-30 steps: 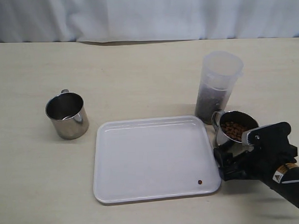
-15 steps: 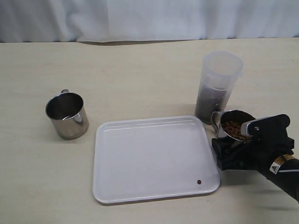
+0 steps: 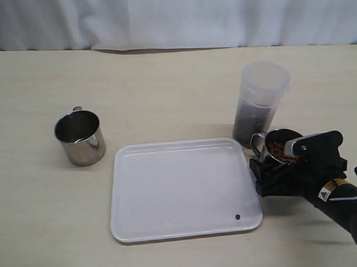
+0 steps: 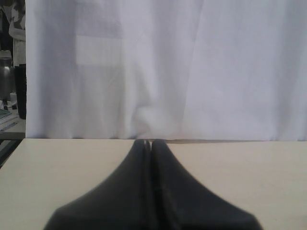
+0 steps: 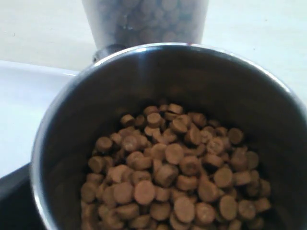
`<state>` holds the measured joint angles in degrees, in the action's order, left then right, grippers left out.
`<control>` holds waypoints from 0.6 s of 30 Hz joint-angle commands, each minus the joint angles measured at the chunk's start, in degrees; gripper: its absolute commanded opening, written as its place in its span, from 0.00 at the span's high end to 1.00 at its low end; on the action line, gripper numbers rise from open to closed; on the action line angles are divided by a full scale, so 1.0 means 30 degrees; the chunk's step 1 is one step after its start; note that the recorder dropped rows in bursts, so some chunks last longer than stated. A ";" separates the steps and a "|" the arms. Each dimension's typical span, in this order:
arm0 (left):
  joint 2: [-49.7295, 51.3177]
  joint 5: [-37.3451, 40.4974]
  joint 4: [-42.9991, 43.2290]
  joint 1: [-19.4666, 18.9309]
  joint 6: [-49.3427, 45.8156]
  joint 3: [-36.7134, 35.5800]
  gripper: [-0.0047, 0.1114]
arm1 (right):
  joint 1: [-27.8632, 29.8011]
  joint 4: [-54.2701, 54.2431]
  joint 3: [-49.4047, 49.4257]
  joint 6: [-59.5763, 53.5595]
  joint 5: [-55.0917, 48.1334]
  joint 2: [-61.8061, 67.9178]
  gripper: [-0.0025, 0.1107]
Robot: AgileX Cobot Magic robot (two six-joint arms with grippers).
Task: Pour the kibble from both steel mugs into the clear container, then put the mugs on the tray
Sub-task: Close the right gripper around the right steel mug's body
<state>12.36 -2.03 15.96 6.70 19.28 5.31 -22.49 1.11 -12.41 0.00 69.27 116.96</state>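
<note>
Observer: Worktop (image 3: pixel 165 75) layout mostly unchanged. Tray (image 3: pixel 180 192) lies in the centre, bare except for one stray pellet (image 3: pixel 238 216) near its lower right corner in the exterior view. Its edge may have crept a touch leftward, but the shift is too slight to be sure.

Checker: Clear container?

Observer: Clear container (image 3: pixel 260 101) stands upright just past the tray's upper right corner, roughly half full of kibble (image 3: pixel 251 122). It has not moved.

Checker: What has changed, then?

Observer: Right arm (image 3: pixel 339 201). Over the last second it shifted slightly toward the container, beside the tray edge. Right fingers (image 3: pixel 268 178) are partly open, one on either side of the right steel mug (image 3: pixel 278 146). No squeeze seen, so not yet a hold. That mug now sits closer to the container's foot than it did. I judge it was nudged along.

Checker: Left side?

Observer: Left fingers (image 4: pixel 144 167) are pressed together on nothing, facing the curtain (image 4: pixel 192 72). Left steel mug (image 3: pixel 80 137) stands upright on the worktop, left of the tray, and looks empty.

Checker: Contents of the right mug?

Observer: In the wrist view, kibble (image 5: pixel 172 177) covers the bottom, well below the rim.

Checker: Meaning for the task?

Observer: One pour looks done. The second is at the grasp stage: close, lift, tip into the container. Both mugs are off the tray.
</note>
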 commanded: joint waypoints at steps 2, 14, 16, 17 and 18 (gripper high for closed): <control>-0.0032 0.0001 -0.0006 -0.0036 0.0048 0.0027 0.96 | 0.0151 0.0297 0.0029 -0.0253 0.0232 0.0060 0.34; -0.0032 0.0001 -0.0006 -0.0036 0.0048 0.0027 0.96 | 0.0151 0.0734 0.0029 -0.0219 0.0232 0.0060 0.34; -0.0032 0.0001 -0.0006 -0.0036 0.0048 0.0027 0.96 | 0.0151 0.0785 0.0029 -0.0226 0.0232 0.0060 0.35; -0.0032 0.0001 -0.0006 -0.0036 0.0048 0.0027 0.96 | 0.0151 0.0785 0.0029 -0.0226 0.0232 0.0060 0.38; -0.0032 0.0001 -0.0006 -0.0036 0.0048 0.0027 0.96 | 0.0151 0.0785 0.0029 -0.0226 0.0232 0.0060 0.42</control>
<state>12.36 -2.03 15.96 6.70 19.28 5.31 -22.49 2.01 -12.41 0.00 69.27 116.96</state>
